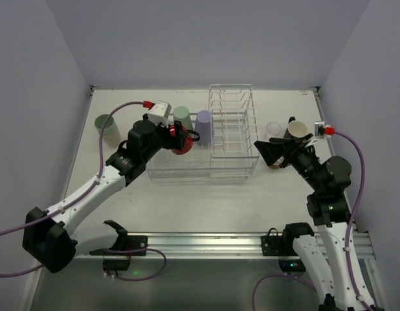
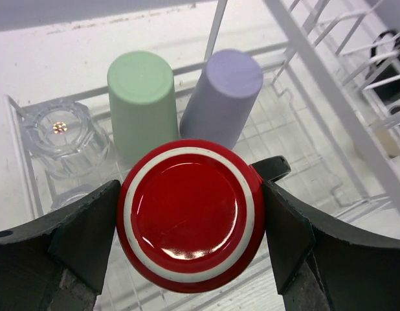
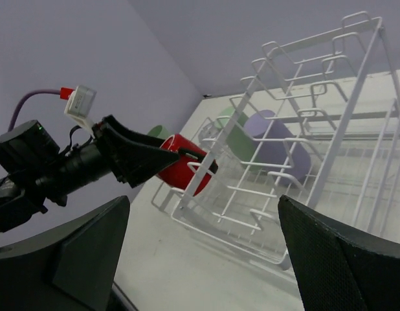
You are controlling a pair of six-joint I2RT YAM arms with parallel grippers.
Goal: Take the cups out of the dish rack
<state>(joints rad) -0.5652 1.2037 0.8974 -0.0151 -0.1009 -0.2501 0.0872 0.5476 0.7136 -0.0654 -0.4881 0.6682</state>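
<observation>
Left gripper (image 1: 177,139): clamped on both sides of a glossy red mug (image 2: 190,217) with a white-ringed base, the jaws spread wide to span it. The mug is held base toward the wrist camera, over the low basket section of the white wire dish rack (image 1: 200,175).

Right gripper (image 3: 200,259): jaws spread fully, nothing held. It is stationed at the right end of the rack, just beside the tall divider section.

Stowed upside down in the basket, beyond the mug: one pale green tumbler (image 2: 142,97) and one lavender tumbler (image 2: 222,97), side by side. Two clear ribbed glasses are to their left.

Set on the white bench (image 1: 187,207): a second pale green tumbler (image 1: 107,127), upright, left of the rack. A clear glass (image 1: 273,129) and a beige cup (image 1: 298,129) are right of the rack, near the right gripper.
</observation>
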